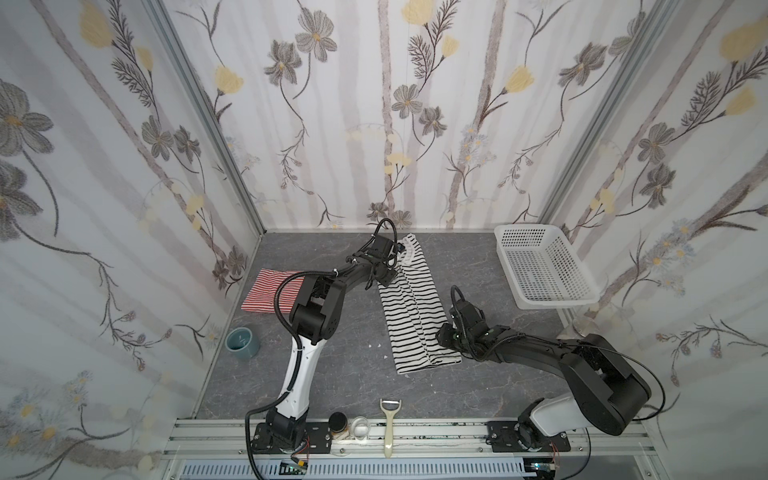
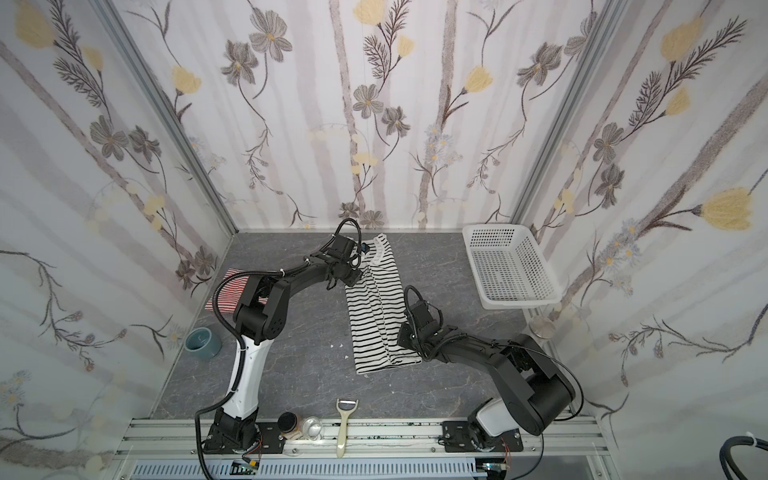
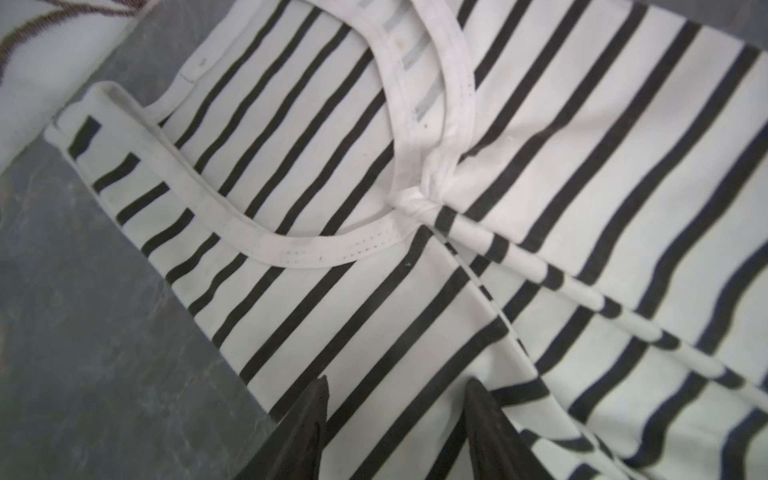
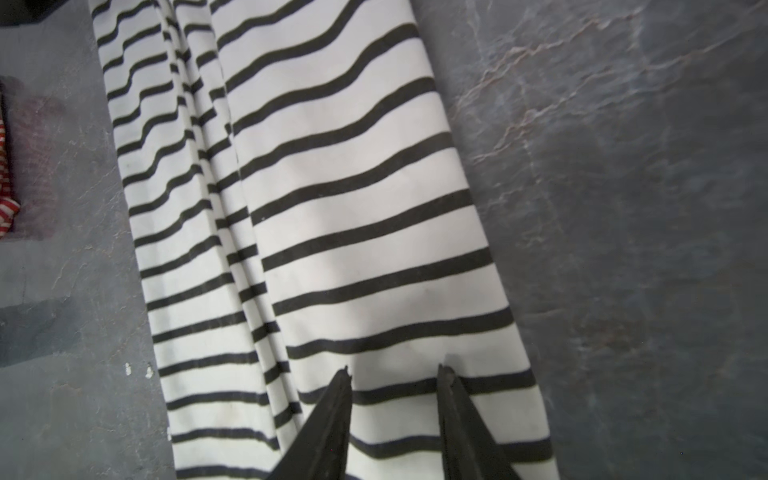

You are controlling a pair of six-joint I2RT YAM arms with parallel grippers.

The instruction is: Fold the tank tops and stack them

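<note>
Black-striped tank top (image 1: 411, 307) lies folded at the centre of the table (image 1: 332, 374). Left pincer (image 3: 397, 382) and right pincer (image 4: 394, 369) — both parted — hover over its ends.

Soft cloth top (image 1: 409, 307), matt tbl (image 1: 353, 382)
</note>
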